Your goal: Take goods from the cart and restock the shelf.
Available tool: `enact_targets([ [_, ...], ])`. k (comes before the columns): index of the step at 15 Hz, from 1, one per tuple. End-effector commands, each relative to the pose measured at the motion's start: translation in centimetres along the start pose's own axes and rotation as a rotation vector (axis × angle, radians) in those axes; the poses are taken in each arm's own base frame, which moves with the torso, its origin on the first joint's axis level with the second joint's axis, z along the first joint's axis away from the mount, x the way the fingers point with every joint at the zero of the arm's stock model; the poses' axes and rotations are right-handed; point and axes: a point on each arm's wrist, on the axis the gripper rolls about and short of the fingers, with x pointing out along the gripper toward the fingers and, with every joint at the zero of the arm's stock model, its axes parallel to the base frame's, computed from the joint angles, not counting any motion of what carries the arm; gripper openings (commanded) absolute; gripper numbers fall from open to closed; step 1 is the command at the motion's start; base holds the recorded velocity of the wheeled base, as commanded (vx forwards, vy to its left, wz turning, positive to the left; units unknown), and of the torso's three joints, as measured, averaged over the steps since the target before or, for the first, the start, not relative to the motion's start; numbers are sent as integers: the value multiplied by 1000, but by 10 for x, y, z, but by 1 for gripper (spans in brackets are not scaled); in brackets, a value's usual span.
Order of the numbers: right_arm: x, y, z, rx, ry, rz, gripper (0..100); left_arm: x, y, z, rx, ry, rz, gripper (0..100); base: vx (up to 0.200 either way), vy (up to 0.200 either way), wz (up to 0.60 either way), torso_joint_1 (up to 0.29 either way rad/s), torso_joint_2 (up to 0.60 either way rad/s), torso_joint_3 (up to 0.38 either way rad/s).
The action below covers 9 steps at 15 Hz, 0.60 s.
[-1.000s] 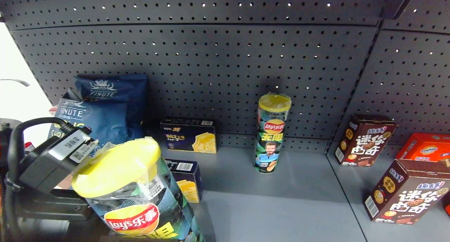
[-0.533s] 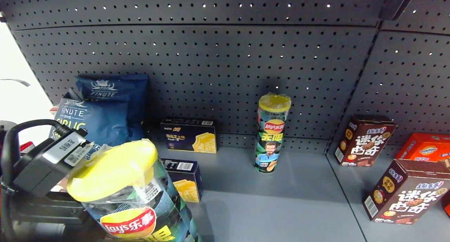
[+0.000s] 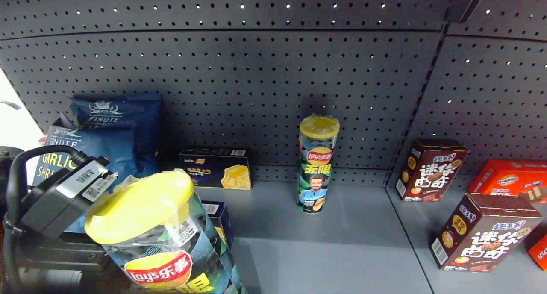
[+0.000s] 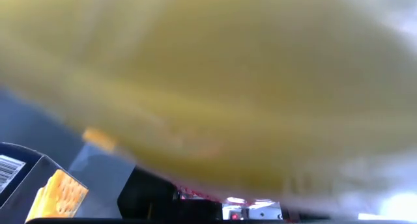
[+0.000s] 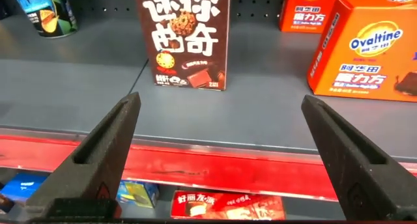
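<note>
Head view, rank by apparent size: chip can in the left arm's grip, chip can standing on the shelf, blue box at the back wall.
Held chip can: largest, but nearest the camera, so real size is unsure.
Standing chip can and blue box: look alike, unranked.

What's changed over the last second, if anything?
The head camera shifted, so everything on the grey metal shelf slid left in view; nothing there actually moved. The tilted yellow-lidded chip can at the left arm stayed put. Nothing grasped or released.
</note>
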Motion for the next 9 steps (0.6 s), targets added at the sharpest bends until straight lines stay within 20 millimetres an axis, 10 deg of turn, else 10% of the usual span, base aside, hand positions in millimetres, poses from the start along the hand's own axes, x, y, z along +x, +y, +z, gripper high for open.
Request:
enact_targets([
  [1,0,0,0,-5,2,6,100,0,0,0,-1,0,-3,0,0,0,0,0,0,0],
  [7,0,0,2,-54,0,-5,100,-1,-2,5,22,-13,-3,0,0,0,0,0,0,0],
  [8,9,0,89,252,-32,3,100,-4,-7,5,27,-18,-3,0,0,0,0,0,0,0],
  [9,19,0,112,244,-23,26,100,-4,-7,3,21,-14,-4,0,0,0,0,0,0,0],
])
